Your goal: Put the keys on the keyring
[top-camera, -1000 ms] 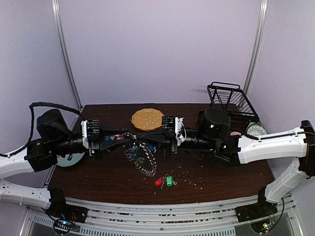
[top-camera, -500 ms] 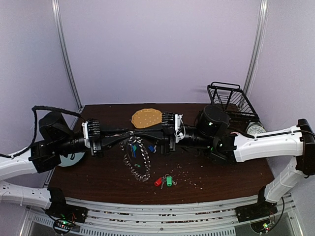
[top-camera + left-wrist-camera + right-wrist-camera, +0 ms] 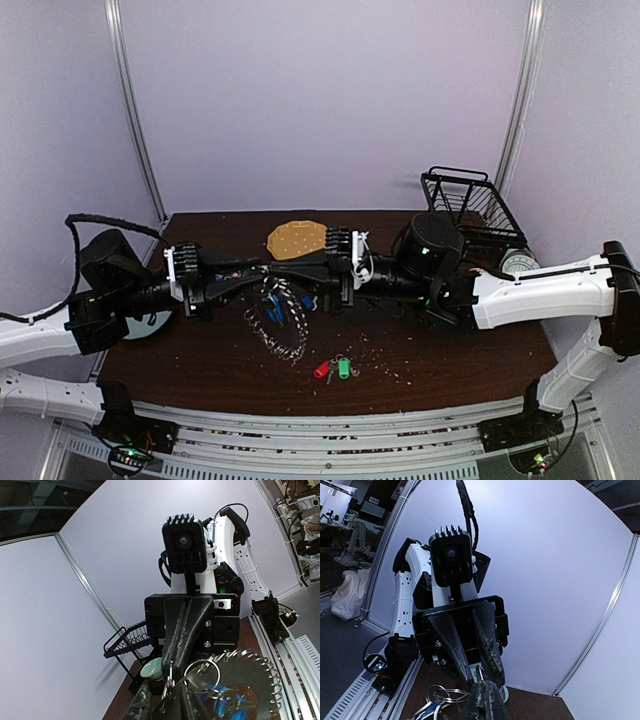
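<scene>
- You have left gripper (image 3: 256,273) and right gripper (image 3: 290,268) both pinched tight on the keyring (image 3: 280,320), which hangs between them.
- Pull unevenly and the wire likely slips, dropping near the loose red/green-tagged keys (image 3: 333,368).

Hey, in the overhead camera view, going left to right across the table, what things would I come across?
Grey disc, keyring, red-tagged key, green-tagged key, wire rack.

Keyring (image 3: 250,662) beside left gripper (image 3: 169,701): lower half cut by frame edge. Right gripper (image 3: 485,702) fingertips in view; closed on the keyring.
</scene>
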Controlling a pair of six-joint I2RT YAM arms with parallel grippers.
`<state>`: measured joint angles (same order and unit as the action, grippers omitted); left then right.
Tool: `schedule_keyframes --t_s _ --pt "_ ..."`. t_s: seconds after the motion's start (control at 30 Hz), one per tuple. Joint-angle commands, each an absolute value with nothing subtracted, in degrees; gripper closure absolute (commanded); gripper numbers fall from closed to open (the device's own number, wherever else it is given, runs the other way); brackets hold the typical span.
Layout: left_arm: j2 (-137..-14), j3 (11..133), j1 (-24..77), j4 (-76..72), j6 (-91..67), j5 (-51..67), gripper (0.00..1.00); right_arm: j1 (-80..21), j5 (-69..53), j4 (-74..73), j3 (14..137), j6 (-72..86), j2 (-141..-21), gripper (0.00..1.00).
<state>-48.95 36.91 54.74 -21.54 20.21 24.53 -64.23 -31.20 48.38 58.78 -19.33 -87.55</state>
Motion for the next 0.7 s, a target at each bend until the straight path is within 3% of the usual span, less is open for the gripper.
schedule_keyframes --t_s 0.0,0.17,0.43,0.47,0.57,0.67 --pt "-49.48 36.48 54.49 -25.02 19.06 25.49 0.86 -64.46 -29.93 51.13 60.82 -19.47 -87.45 1.0" --pt "-49.31 36.3 54.49 -24.96 19.16 25.21 0.98 -64.37 -29.83 50.71 60.58 -19.54 -87.29 1.0" --pt "-48.67 36.62 54.49 -22.1 21.78 21.15 1.0 -64.34 -28.54 47.27 60.53 -21.93 -86.26 1.0" --pt "-48.49 36.9 54.54 -20.89 22.89 20.12 1.0 -64.26 -28.14 45.49 60.81 -22.89 -85.92 0.98" --pt "-48.23 38.66 54.49 -14.55 28.59 16.67 1.0 -63.77 -27.27 35.31 62.96 -26.63 -84.94 0.77" --pt "-48.78 40.5 54.49 -8.51 32.69 13.99 1.0 -63.8 -24.5 25.48 66.01 -31.73 -84.39 0.75"
